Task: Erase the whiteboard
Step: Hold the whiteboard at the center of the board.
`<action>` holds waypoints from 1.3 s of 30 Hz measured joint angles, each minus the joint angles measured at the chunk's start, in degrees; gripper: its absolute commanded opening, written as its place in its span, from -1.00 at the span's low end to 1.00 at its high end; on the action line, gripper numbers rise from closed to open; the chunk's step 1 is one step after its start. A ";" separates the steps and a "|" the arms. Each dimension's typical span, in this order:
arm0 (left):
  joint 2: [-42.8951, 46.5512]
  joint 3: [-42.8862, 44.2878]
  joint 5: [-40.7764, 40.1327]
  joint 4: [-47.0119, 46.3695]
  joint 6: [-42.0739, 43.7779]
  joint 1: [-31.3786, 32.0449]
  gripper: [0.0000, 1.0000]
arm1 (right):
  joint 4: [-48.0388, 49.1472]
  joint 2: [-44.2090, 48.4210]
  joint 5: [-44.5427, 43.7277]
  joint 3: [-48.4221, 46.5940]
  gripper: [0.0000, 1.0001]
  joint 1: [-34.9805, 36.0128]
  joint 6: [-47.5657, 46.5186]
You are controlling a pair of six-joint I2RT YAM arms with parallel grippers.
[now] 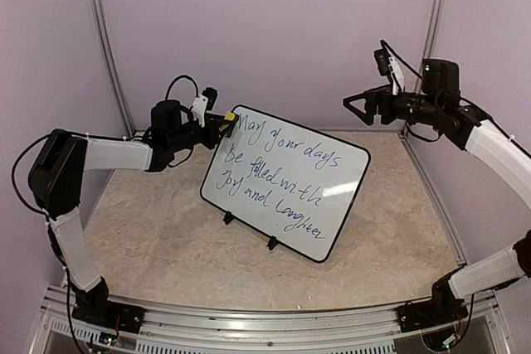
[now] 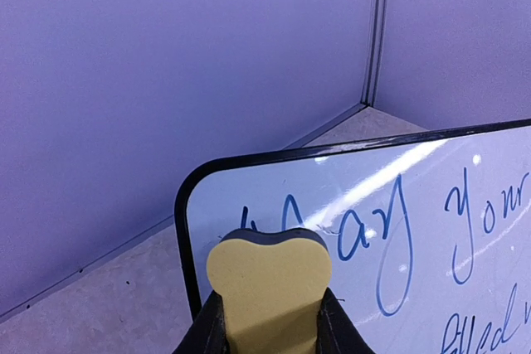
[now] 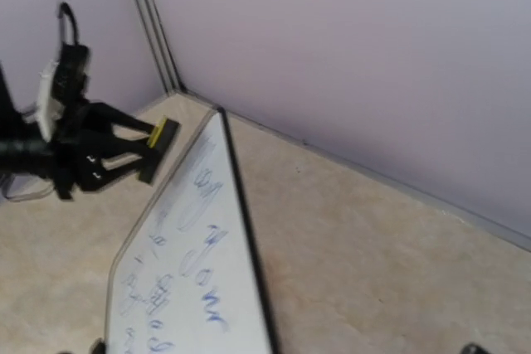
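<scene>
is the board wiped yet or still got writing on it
Not wiped: blue handwriting covers the whiteboard; the eraser is just at its upper left corner.

White links join black joints, trailing black cables.

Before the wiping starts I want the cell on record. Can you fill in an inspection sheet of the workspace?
Surface: beige mottled tabletop, no spills seen.
Job's things: whiteboard standing tilted back, blue handwriting unwiped; yellow eraser at its upper left corner in the top view, contact cannot be told.
Clutter: nothing seen.
Tools: left tool shut on the eraser; right tool open, empty, raised away from the board.
Cables: black cable loops above the left wrist; thin cable runs along the right arm.
Surroundings: lilac walls, metal corner posts.
</scene>
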State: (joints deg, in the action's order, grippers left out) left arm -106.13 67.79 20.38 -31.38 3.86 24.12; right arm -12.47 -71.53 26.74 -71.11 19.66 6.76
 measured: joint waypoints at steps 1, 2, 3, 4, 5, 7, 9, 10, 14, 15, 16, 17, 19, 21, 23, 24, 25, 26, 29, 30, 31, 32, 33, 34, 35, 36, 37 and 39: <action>0.02 0.00 0.17 0.00 -0.13 0.00 -0.52 | -1.75 -1.75 -0.09 -2.47 0.93 0.00 -0.90; 0.07 0.00 0.22 -0.07 -0.20 -0.04 -0.52 | -4.37 -4.35 -0.07 -5.68 0.91 0.00 -2.21; 0.17 0.00 0.26 0.00 -0.24 -0.04 -0.52 | -6.73 -7.04 -0.02 -8.20 0.89 -0.02 -3.48; 0.31 0.00 0.26 0.00 -0.26 -0.04 -0.52 | -8.68 -9.22 0.15 -9.90 0.87 -0.02 -4.52; 0.55 -0.02 0.26 -0.02 -0.37 -0.04 -0.52 | -11.37 -12.17 0.44 -12.04 0.85 -0.04 -5.64; 0.90 -0.02 0.26 -0.11 -0.39 -0.04 -0.52 | -15.54 -16.70 1.36 -15.32 0.75 -0.09 -7.21; 1.16 -0.02 0.26 -0.11 -0.39 -0.04 -0.52 | -18.97 -20.94 2.60 -18.62 0.62 -0.28 -8.61; 1.27 -0.02 0.24 -0.11 -0.39 -0.04 -0.52 | -21.03 -23.19 3.54 -20.61 0.54 -0.46 -9.07; 1.33 -0.04 0.22 -0.13 -0.39 -0.04 -0.52 | -25.03 -28.81 9.44 -24.48 0.43 -1.11 -10.27; 1.33 -0.07 0.22 -0.15 -0.39 -0.04 -0.52 | -25.57 -29.53 10.88 -24.76 0.39 -1.36 -10.27; 1.36 -0.07 0.22 -0.15 -0.39 -0.04 -0.52 | -25.90 -30.01 12.00 -24.92 0.37 -1.49 -10.29; 1.40 -0.13 0.22 -0.17 -0.39 -0.02 -0.52 | -26.49 -30.53 13.16 -25.16 0.36 -1.70 -10.21; 1.42 -0.24 0.20 -0.17 -0.37 0.04 -0.52 | -27.87 -31.58 14.88 -26.36 0.30 -1.84 -10.12; 1.42 -0.26 0.15 -0.13 -0.37 0.09 -0.52 | -28.52 -32.57 16.13 -27.78 0.25 -1.84 -10.16; 1.42 -0.26 0.15 -0.15 -0.35 0.09 -0.52 | -28.65 -33.46 17.42 -28.87 0.08 -1.84 -10.14; 1.42 -0.26 0.13 -0.15 -0.35 0.11 -0.52 | -28.72 -33.73 17.88 -29.11 0.04 -1.84 -10.27; 1.42 -0.26 0.09 -0.11 -0.35 0.22 -0.52 | -28.87 -33.97 18.45 -29.22 0.03 -1.84 -10.29; 1.42 -0.26 -0.04 -0.09 -0.33 0.26 -0.52 | -29.14 -34.23 19.10 -29.24 0.02 -1.84 -10.23; 1.42 -0.26 -0.26 -0.11 -0.22 0.37 -0.52 | -29.83 -34.73 19.96 -29.24 0.00 -1.73 -10.38; 1.42 -0.26 -0.28 -0.09 -0.13 0.42 -0.52 | -30.01 -34.97 20.13 -29.29 -0.03 -1.62 -10.40; 1.42 -0.26 -0.31 -0.09 -0.11 0.46 -0.52 | -30.16 -35.21 20.31 -29.42 -0.08 -1.46 -10.43; 1.42 -0.26 -0.33 -0.09 -0.04 0.48 -0.52 | -30.25 -35.50 20.48 -29.57 -0.11 -1.31 -10.49; 1.42 -0.26 -0.39 -0.09 0.02 0.50 -0.52 | -30.38 -35.82 20.55 -29.75 -0.17 -1.27 -10.58; 1.42 -0.26 -0.48 -0.09 0.07 0.59 -0.52 | -30.60 -36.20 20.63 -30.03 -0.24 -1.16 -10.56; 1.42 -0.26 -0.55 -0.09 0.09 0.63 -0.52 | -30.67 -36.54 20.68 -30.23 -0.29 -1.01 -10.62; 1.42 -0.26 -0.68 -0.09 0.11 0.70 -0.52 | -30.80 -36.89 20.76 -30.47 -0.34 -0.79 -10.67; 1.42 -0.26 -0.72 -0.11 0.13 0.74 -0.52 | -30.95 -37.16 20.81 -30.64 -0.42 -0.61 -10.73; 1.42 -0.26 -0.90 -0.09 0.22 0.83 -0.52 | -31.17 -37.68 20.87 -31.19 -0.59 -0.09 -10.80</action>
State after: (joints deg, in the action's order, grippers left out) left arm -104.71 67.53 19.49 -31.46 4.08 24.95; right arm -43.64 -109.21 47.62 -102.30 19.57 -4.03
